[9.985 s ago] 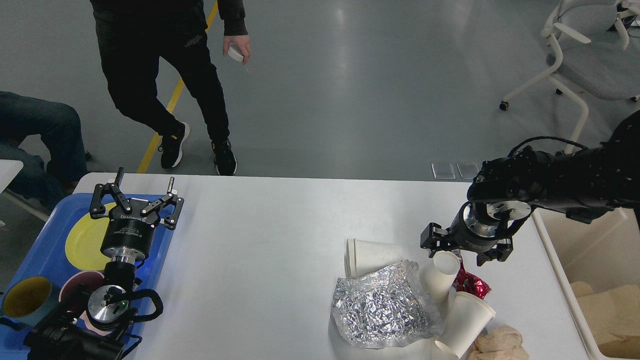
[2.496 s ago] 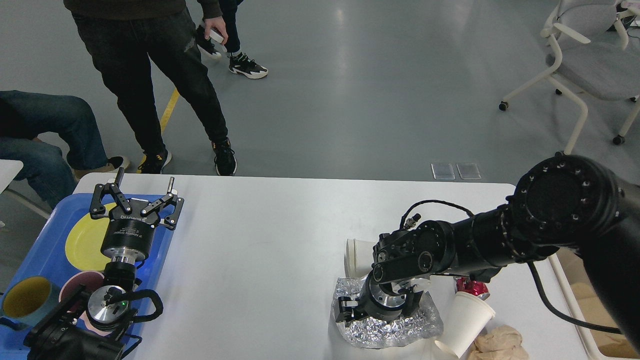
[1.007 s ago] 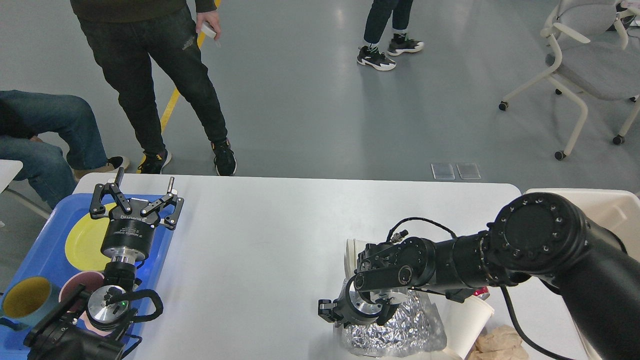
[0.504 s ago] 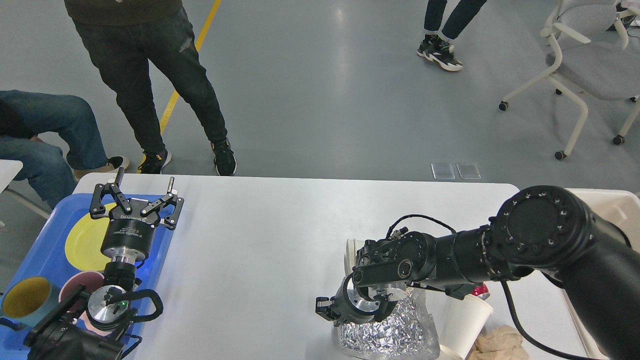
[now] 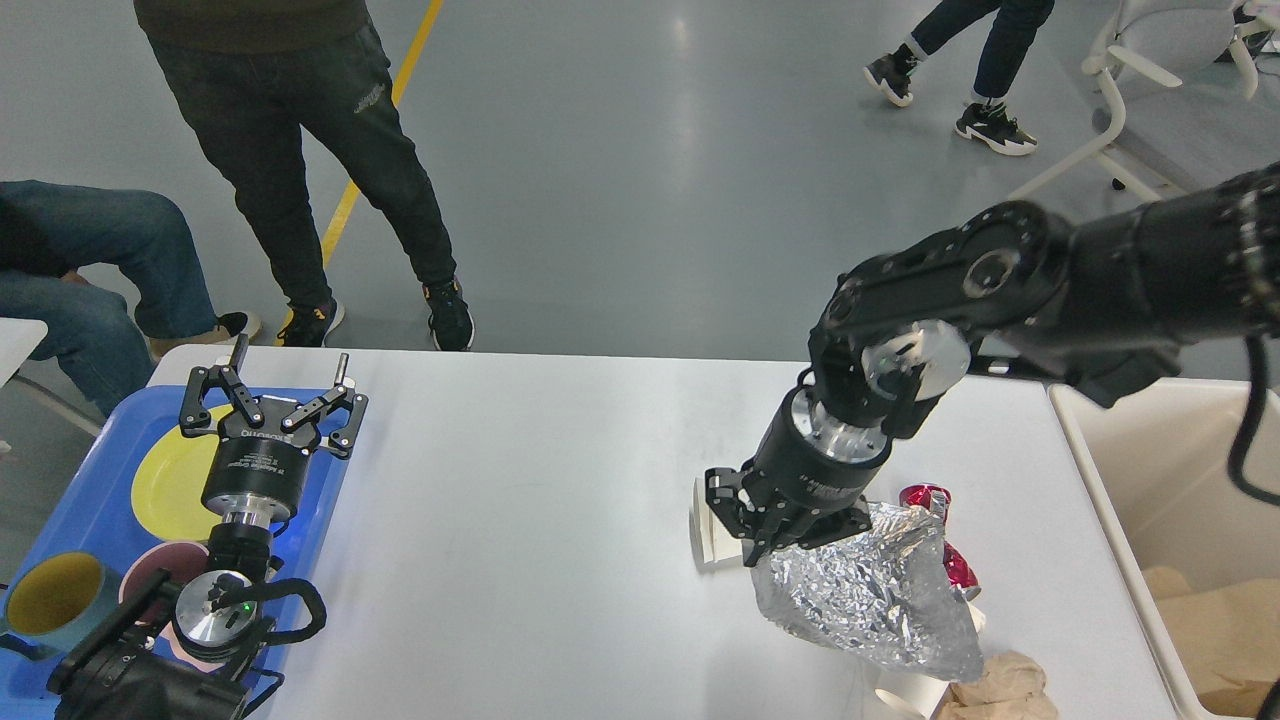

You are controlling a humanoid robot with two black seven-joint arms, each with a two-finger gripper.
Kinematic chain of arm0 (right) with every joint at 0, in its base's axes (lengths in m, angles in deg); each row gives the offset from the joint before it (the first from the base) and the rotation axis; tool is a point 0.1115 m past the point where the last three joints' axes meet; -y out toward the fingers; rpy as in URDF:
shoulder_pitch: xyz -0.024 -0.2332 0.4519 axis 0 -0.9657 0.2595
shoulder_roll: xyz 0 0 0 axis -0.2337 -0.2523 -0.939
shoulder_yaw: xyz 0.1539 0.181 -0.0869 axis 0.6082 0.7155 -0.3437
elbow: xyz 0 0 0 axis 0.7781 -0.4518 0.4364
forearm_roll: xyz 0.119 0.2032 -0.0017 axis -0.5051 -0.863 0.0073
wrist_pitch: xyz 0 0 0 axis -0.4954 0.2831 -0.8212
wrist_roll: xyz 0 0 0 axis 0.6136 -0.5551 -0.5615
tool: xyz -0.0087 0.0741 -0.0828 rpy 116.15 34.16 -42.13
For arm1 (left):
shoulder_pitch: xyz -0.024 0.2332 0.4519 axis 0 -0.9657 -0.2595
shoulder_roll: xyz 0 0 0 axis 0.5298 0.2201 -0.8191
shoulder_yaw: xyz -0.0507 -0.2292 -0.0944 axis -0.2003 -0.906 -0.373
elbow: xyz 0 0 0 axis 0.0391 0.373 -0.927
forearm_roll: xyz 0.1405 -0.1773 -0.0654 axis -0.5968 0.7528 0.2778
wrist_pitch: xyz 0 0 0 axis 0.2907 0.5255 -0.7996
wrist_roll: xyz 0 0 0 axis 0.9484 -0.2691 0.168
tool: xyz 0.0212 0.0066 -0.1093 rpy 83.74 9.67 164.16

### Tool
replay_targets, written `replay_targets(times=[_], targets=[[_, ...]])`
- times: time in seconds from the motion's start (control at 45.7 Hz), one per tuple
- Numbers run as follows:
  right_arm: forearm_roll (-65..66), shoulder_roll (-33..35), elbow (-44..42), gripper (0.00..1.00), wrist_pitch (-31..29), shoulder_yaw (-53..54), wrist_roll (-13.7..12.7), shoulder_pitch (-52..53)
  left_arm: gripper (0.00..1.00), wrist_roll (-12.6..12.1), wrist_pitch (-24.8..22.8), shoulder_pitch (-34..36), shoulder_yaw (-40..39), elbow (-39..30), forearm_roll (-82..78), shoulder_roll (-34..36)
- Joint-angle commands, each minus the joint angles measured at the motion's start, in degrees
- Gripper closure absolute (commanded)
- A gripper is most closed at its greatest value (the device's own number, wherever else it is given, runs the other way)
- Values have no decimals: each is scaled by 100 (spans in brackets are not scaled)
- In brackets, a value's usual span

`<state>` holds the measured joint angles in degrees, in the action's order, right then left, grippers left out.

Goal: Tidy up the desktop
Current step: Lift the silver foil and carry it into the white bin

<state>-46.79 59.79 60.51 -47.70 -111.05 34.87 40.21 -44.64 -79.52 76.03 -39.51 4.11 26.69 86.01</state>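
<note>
Filling most of the lower view, the desktop (image 5: 520,520) is a wide white tabletop with rounded far corners, running from the blue tray (image 5: 75,500) on its left end to the cream bin (image 5: 1110,500) that stands against its right edge. Grey floor lies beyond it, where a person in dark trousers (image 5: 300,150) stands near the far left corner, a seated person's jeans (image 5: 90,250) show at the left edge, and another pair of legs (image 5: 960,70) and a white chair (image 5: 1160,110) sit at the top right.

The right arm (image 5: 1080,270) reaches in from the right edge and bends down over the table. The right gripper (image 5: 775,535) is clamped on the upper left corner of a crumpled foil sheet (image 5: 880,600), which hangs down and to the right from the fingers; whether its lower edge touches the tabletop cannot be told. The left arm (image 5: 215,610) rises from the lower left corner over the tray, and the left gripper (image 5: 270,405) stands with its fingers spread apart, holding nothing.

On the tray lie a yellow plate (image 5: 165,490), a teal cup (image 5: 50,600) with a yellow inside and a pink bowl (image 5: 150,570) partly hidden by the arm. Brown paper (image 5: 1220,620) lies in the bin. Beside the foil, a white paper cup (image 5: 712,525) lies on its side just left of the gripper, a crushed red can (image 5: 925,497) peeks out behind the foil, and crumpled brown paper (image 5: 1000,685) sits at the bottom edge next to another white cup (image 5: 905,695)
</note>
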Motion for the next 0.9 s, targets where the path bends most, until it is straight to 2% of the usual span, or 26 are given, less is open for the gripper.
replay_targets(times=[0.0,0.088,0.197,0.438,0.591,0.701,0.723,0.766,0.876], targets=[[-29,414,511,100,-583,-762,15,1372,4,0,0,-1,0,0,2,0],[-29,634,951,100,-592,-1386,24,2348,4,0,0,-1,0,0,2,0],[-21,801,1215,100,-636,-1747,24,3026,4,0,0,-1,0,0,2,0],[85,898,1216,100,-434,-2142,24,3106,4,0,9,-1,0,0,2,0],[304,1381,943,100,172,-3021,24,2553,4,0,0,-1,9,0,2,0],[691,2074,496,100,673,-3303,15,1973,4,0,0,-1,9,0,2,0],[865,2450,216,100,857,-3312,6,1624,4,0,9,-1,9,0,2,0],[998,2716,-101,100,999,-3286,6,1253,4,0,0,-1,9,0,2,0],[1113,2972,-1077,100,1323,-3111,15,58,4,0,0,-1,9,0,2,0]])
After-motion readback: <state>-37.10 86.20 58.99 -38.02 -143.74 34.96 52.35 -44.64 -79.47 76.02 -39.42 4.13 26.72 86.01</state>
